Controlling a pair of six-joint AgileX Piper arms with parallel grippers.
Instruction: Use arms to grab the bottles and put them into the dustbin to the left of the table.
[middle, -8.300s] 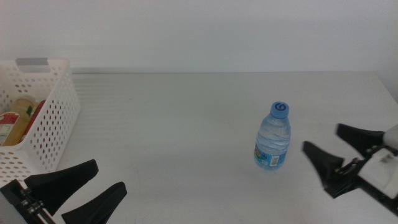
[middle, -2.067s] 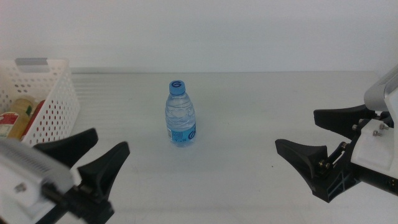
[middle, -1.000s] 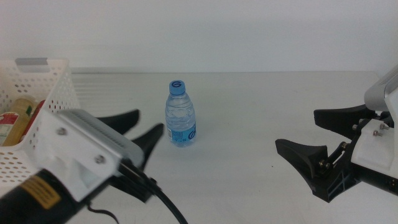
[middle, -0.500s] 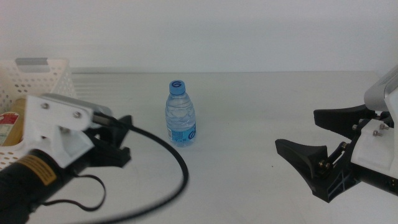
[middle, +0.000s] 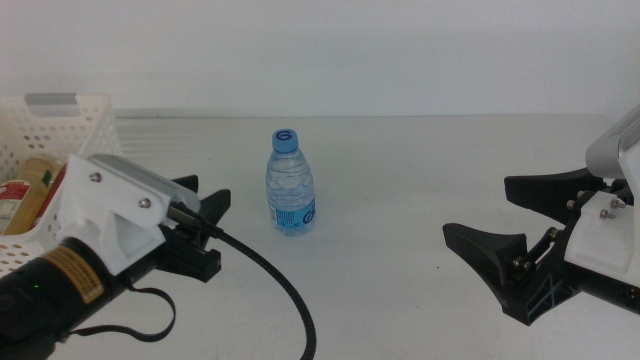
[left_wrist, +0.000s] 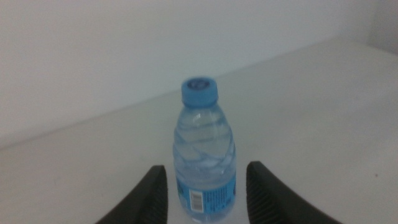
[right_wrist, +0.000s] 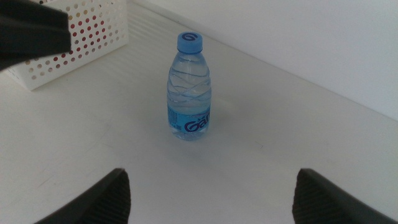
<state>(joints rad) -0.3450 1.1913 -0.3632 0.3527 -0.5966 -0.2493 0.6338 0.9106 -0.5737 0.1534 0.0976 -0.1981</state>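
Observation:
A clear water bottle (middle: 290, 184) with a blue cap stands upright in the middle of the table (middle: 400, 300). My left gripper (middle: 207, 190) is just left of it, open, its fingers pointing at the bottle and a short way from it. In the left wrist view the bottle (left_wrist: 205, 162) stands just beyond the two spread jaws of the left gripper (left_wrist: 206, 168). My right gripper (middle: 480, 208) waits open at the right, well clear of the bottle (right_wrist: 189, 87). The dustbin (middle: 88, 150) at the far left holds a yellow tea bottle (middle: 38, 176) and a red can (middle: 10, 196).
The white perforated dustbin (right_wrist: 93, 28) also shows in the right wrist view, partly behind the dark left gripper (right_wrist: 31, 31). A black cable (middle: 280, 290) trails from the left arm across the table's front. A plain white wall backs the table.
The left arm has come in from the bottom left and turned its fingers toward the bottle. The bottle, earlier on the right side, now stands mid-table. The right gripper has stayed still lately.

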